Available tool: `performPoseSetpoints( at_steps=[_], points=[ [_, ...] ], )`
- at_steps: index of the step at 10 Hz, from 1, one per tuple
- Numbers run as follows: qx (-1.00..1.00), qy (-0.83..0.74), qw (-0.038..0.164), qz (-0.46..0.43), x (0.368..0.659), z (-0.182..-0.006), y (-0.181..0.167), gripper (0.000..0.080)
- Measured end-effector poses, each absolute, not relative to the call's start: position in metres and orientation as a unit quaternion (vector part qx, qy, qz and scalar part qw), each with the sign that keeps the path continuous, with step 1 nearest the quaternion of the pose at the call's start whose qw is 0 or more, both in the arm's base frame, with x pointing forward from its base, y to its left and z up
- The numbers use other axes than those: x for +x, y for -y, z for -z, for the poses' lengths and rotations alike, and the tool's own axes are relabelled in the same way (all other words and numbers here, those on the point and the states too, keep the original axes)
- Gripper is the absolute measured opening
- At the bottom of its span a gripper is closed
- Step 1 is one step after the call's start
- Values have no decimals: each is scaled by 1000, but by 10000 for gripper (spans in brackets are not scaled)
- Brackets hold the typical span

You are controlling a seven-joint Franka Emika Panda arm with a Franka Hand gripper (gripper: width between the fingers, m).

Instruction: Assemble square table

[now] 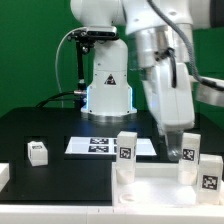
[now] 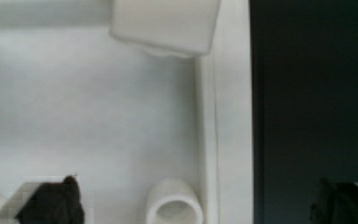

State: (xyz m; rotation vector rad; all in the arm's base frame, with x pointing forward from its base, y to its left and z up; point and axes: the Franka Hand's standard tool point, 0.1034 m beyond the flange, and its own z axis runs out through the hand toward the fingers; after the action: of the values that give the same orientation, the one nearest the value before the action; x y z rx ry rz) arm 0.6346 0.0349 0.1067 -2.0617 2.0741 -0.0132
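The square table's white top [image 1: 150, 185] lies at the front on the exterior view's right, rim up. Three white tagged legs stand on it: one [image 1: 127, 146] at its left corner and two [image 1: 188, 158] [image 1: 209, 172] toward the right. A further leg [image 1: 38, 152] lies apart on the black table. My gripper [image 1: 173, 140] hangs open just above the top, behind the right-hand legs. In the wrist view the gripper [image 2: 197, 205] straddles the raised rim [image 2: 222, 120], with nothing between its dark fingers [image 2: 51, 202]. A round socket [image 2: 176, 205] sits between them, and a leg [image 2: 167, 25] stands further along the rim.
The marker board [image 1: 100, 146] lies flat on the black table behind the top. The robot's base [image 1: 108, 85] stands at the back centre. A white object [image 1: 4, 175] shows at the exterior view's left edge.
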Motion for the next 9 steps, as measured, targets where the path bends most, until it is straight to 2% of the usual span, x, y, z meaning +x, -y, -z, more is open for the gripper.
performPoseSetpoints(
  at_steps=[2,7,9],
  points=[
    [-771,-629,102,10,623,-114,-12,649],
    [-824,-558,96,18,622,-113,-8,649],
    [-891,-443,89,30,615,-112,8,649]
  ],
)
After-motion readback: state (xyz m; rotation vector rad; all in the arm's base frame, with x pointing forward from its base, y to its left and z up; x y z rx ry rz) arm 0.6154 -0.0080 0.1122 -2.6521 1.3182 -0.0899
